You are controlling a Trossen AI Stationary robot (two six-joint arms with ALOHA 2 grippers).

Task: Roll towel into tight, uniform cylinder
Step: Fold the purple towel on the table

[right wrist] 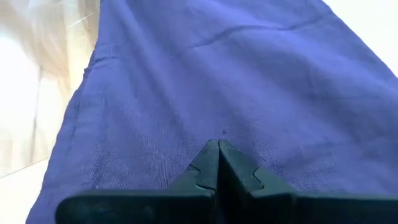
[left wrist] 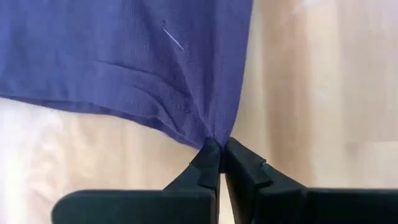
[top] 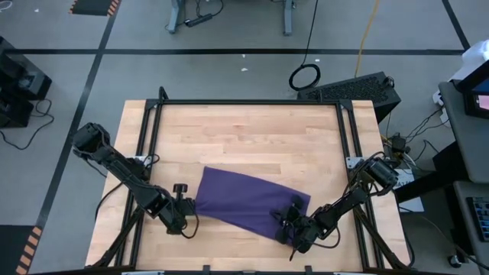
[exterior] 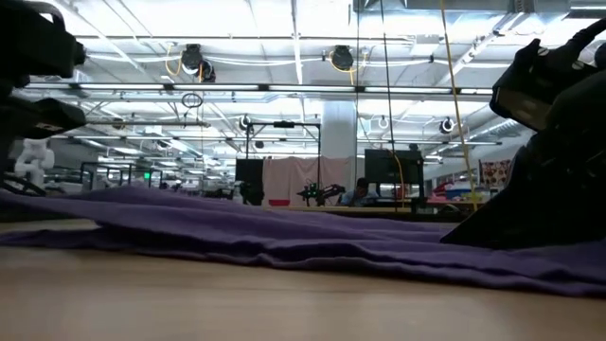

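The purple towel (top: 252,200) lies spread on the wooden table near its near edge, one long side slanting from far left to near right. My left gripper (top: 191,211) stands at the towel's near left corner, pointing steeply down and shut on it (left wrist: 217,144). My right gripper (top: 289,221) is shut, and it slants down onto the towel's near right part (right wrist: 217,144). In the low view the towel (exterior: 284,237) lies in low folds across the table, with my right arm's dark bulk (exterior: 540,199) behind it. My left gripper pinches the towel's near left corner (left wrist: 211,135) between its two fingertips, coming from above. Creases fan out from the pinch into the cloth, and the rest of the towel lies on the table. My right gripper rests its shut fingertips (right wrist: 210,155) on the towel's upper side (right wrist: 217,127), slanting down from the table's right. The cloth lies smooth around the tips; whether any of it is caught between them I cannot tell.
Bare wood (top: 244,130) fills the table's far half. Black frame rails (top: 153,130) run along the left, right and far sides. A black box (top: 359,88) and cables lie beyond the far right corner. Both grippers work close to the near edge.
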